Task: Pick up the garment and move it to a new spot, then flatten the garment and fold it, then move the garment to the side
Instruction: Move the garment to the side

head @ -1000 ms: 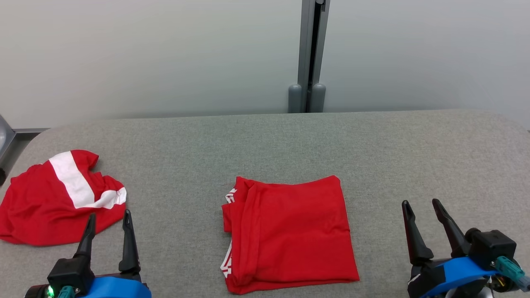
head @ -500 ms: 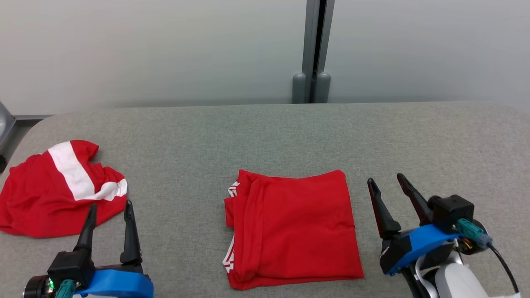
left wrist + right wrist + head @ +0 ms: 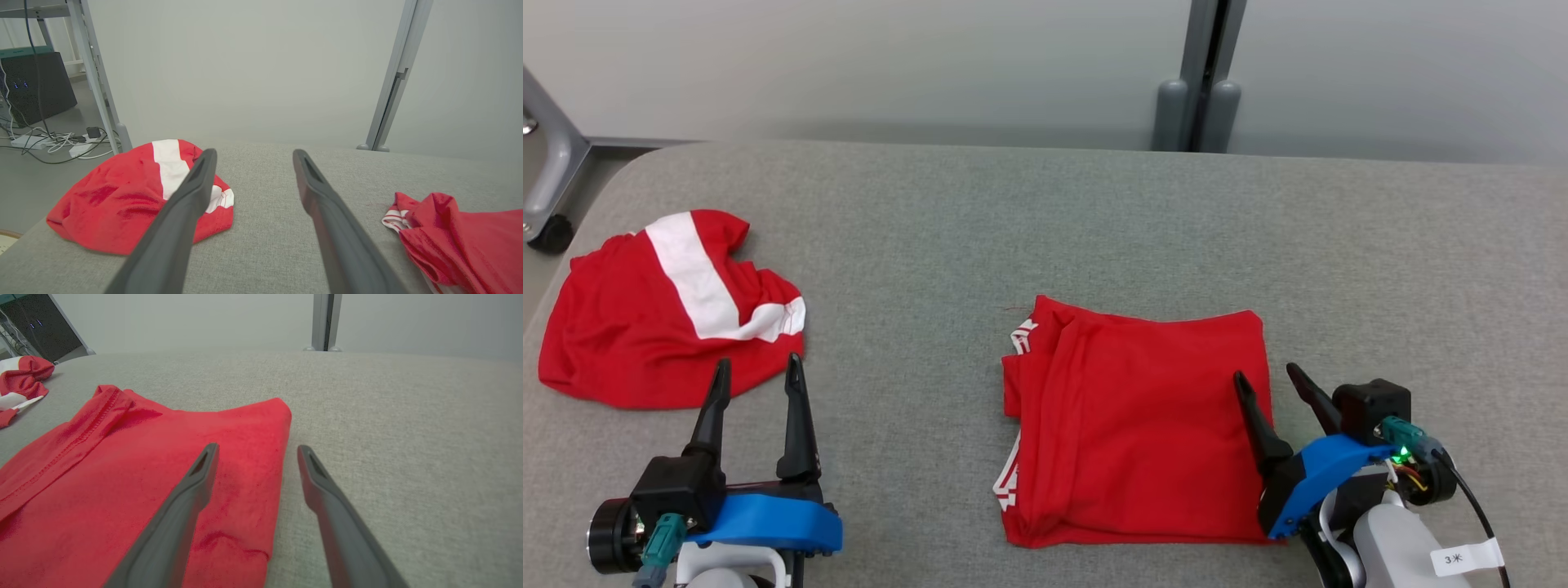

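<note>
The folded red garment (image 3: 1135, 425) lay near the middle of the counter (image 3: 1013, 212). My right jaws stood wide open and empty at its right edge, one finger (image 3: 192, 490) above the cloth and the other above bare counter. I judged the step in hand to be carrying the garment to the side. To do that well I would need to go low, take every layer of that edge at once and close firmly. Then I would lift or slide slowly so the fold did not spill open. Whether my tips touched the cloth I could not tell. My left jaws, also open and holding nothing, hovered by the near edge of a crumpled red-and-white garment (image 3: 662, 314), well apart from the folded one.

The head view gave the whole layout and the white trim (image 3: 1021, 339) at the folded garment's left side. The right wrist view showed the edge lying between my fingers, and a stitched hem (image 3: 88, 424). The left wrist view showed cables (image 3: 53, 143) and a dark box (image 3: 36, 85) on the floor beyond the counter.
</note>
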### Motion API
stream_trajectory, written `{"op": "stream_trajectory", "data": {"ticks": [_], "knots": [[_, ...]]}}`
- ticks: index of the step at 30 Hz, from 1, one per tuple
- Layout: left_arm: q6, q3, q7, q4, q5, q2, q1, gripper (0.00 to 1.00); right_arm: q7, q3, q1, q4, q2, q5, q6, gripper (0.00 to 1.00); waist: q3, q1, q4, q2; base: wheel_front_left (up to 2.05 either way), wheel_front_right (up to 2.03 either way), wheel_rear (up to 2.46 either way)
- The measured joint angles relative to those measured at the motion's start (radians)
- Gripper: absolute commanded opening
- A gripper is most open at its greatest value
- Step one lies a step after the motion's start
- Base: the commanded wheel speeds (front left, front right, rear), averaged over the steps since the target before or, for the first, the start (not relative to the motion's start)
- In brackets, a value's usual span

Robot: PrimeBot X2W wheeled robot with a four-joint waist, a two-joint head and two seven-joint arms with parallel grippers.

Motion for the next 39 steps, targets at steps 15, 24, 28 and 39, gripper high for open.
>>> {"op": "stream_trajectory", "data": {"ticks": [15,24,28,39], "knots": [[-0.027,0.039,0.000,0.004,0.031,-0.041,-0.022,1.00,-0.058,0.100,-0.047,0.214,-0.004,0.111,-0.001,0.00,0.047,0.0000,0.013,0.0000,0.00,0.00,0.00],[-0.047,0.062,0.000,0.004,0.053,-0.067,-0.038,1.00,-0.107,0.054,-0.135,0.242,-0.008,0.055,0.000,0.00,0.072,0.0000,-0.013,0.0000,0.00,0.00,0.00],[-0.059,0.077,-0.001,-0.009,0.065,-0.080,-0.056,1.00,-0.116,0.032,-0.171,0.226,-0.049,0.026,0.000,0.00,0.097,0.0000,-0.035,0.0000,0.00,0.00,0.00],[-0.091,0.111,-0.001,-0.035,0.109,-0.085,-0.124,1.00,-0.125,-0.031,-0.215,0.138,-0.174,0.013,0.000,0.00,0.219,0.0000,-0.155,0.0000,0.00,0.00,0.00]]}}
